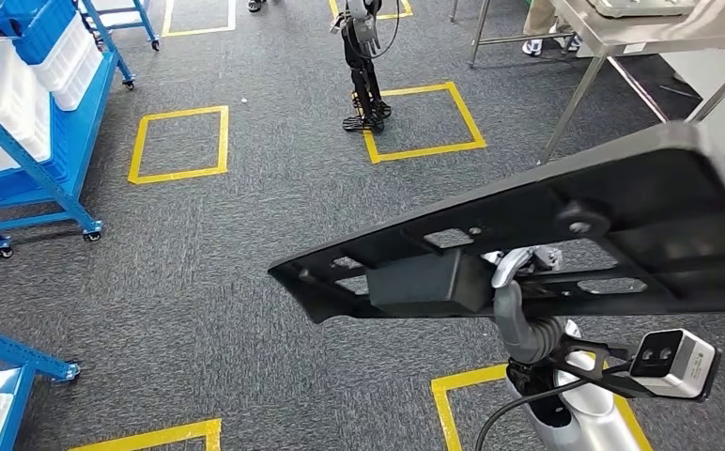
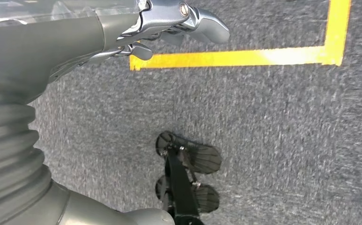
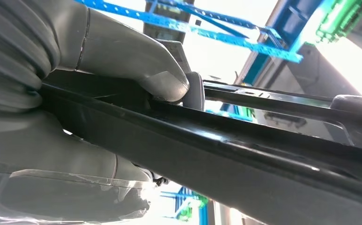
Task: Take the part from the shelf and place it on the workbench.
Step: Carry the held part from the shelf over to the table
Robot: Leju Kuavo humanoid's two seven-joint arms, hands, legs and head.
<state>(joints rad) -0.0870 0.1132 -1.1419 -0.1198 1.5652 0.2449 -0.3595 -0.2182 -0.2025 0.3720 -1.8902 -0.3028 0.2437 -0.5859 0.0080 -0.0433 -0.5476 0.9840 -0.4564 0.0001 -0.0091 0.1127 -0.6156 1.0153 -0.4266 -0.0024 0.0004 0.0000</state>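
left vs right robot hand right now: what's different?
The right robot hand grips the black part and carries it raised; the left robot hand holds nothing. The right one's thumb presses on the part's edge; the left one's fingers are open, hanging above the grey carpet. Both share a grey ribbed wrist cover.

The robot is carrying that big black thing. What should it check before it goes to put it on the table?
1. Right hand grips the black part: ok.
2. Part level: not ok, it tilts.
3. Left hand free to help: ok, it holds nothing, fingers open.
4. Steel workbench in sight: ok, ahead on the right.
5. Way clear: cannot tell; another robot stands ahead on the carpet, and a person's feet are behind the bench.
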